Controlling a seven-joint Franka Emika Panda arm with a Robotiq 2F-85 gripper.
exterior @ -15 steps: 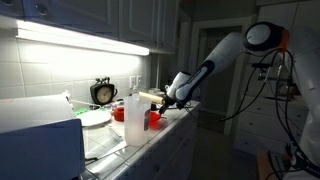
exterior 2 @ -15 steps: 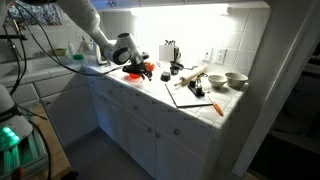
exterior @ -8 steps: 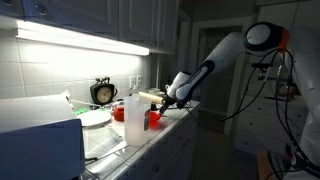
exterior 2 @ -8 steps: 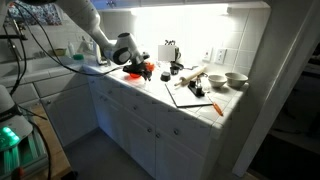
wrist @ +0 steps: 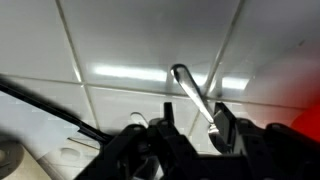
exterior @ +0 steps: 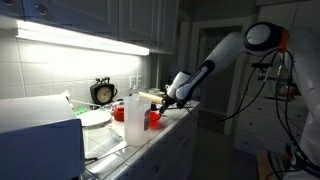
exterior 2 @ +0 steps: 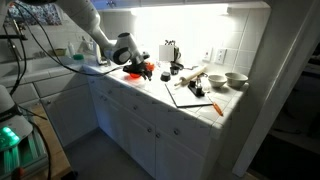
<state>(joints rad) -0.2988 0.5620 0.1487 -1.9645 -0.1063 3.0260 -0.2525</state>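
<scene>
Steel-looking metal spoon [wrist: 190, 90] lies between the gripper [wrist: 195, 130] fingers. The jaws are about half open and the handle end points away toward the white tiled countertop [wrist: 110, 40]. The spoon is not gripped yet, and the working end is close to the fingers. In an exterior view the gripper [exterior: 161, 97] hangs low over the counter, just beside and above a red cup [exterior: 152, 118]; the red blur at the wrist view's edge is probably that cup. The cup's contents are not visible. A clear plastic bottle [exterior: 133, 120] stands upright near it, fill level unreadable. Two white bowls [exterior 2: 237, 78] sit side by side down the counter, insides too small to tell.
</scene>
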